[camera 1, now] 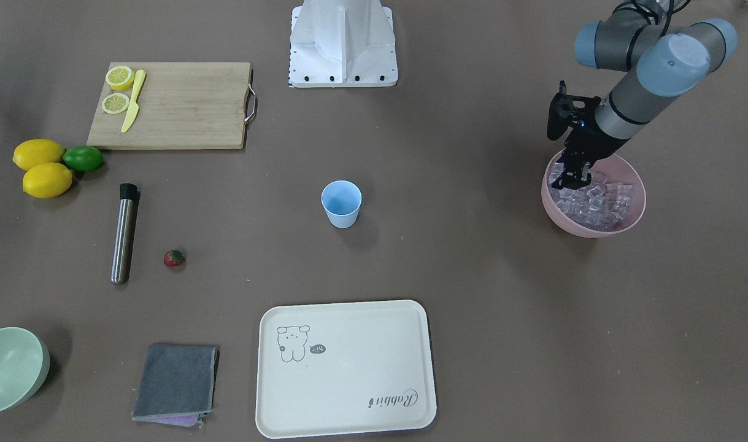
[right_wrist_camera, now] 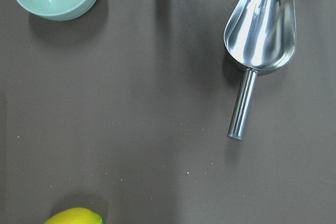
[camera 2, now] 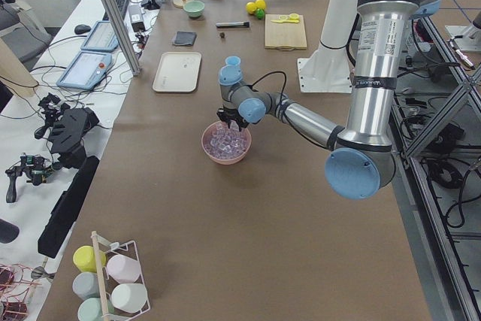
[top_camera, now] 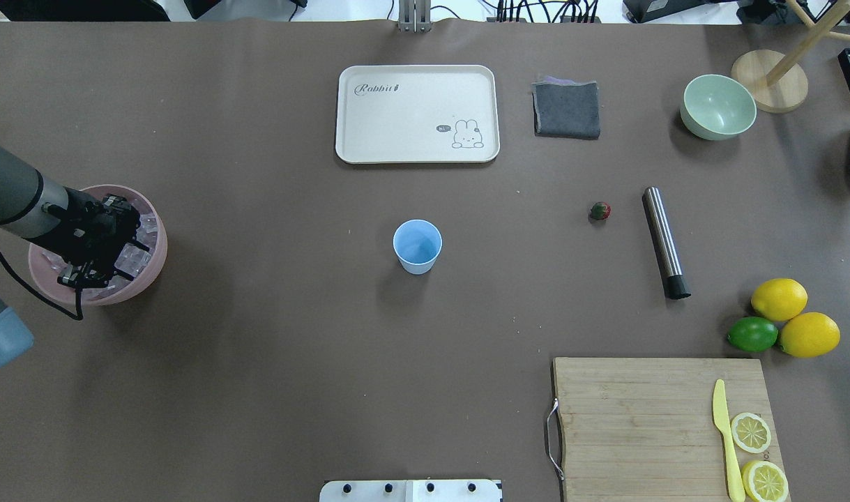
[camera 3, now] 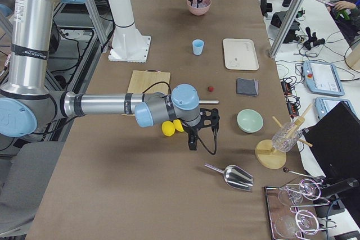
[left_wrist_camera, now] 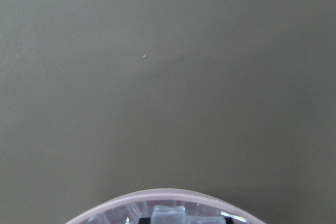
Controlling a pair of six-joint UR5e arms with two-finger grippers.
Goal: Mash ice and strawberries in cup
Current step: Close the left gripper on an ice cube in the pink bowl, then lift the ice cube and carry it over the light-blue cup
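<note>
Worktop [camera 1: 472,276] with two arms, seen from across the table.

The left hand [camera 1: 571,178] points down into a pink bowl [camera 1: 588,230] at the robot's left end of the worktop, with its fingertips among the ice [camera 1: 601,199] heaped inside. In the left wrist view two cubes sit side by side at the bottom edge between two dark finger parts. It cannot be told whether the fingers pinch them or stand spread around them.

The right hand [camera 3: 202,130] appears only in the side view from the robot's right. There it hangs above the worktop, near the lemons and the pale green bowl [camera 1: 11,368]. It is spread. Its wrist camera looks down on a steel scoop [right_wrist_camera: 257,40] lying flat.

The cup [camera 1: 341,204], light blue, stands upright near the middle of the worktop, well apart from the pink bowl. The strawberry [camera 1: 174,258] lies on the worktop toward the robot's right, just beside a steel rod with a black end [camera 1: 124,233].

Two lemons [camera 1: 38,153] and a lime [camera 1: 83,158] are clustered together, touching, near the corner of a wooden cutting board [camera 1: 183,104]. The board carries two lemon halves [camera 1: 119,77] and a yellow knife [camera 1: 133,101]. A cream tray [camera 1: 346,368] with a rabbit drawing and a folded grey cloth [camera 1: 176,380] lie along the far side from the robot.
</note>
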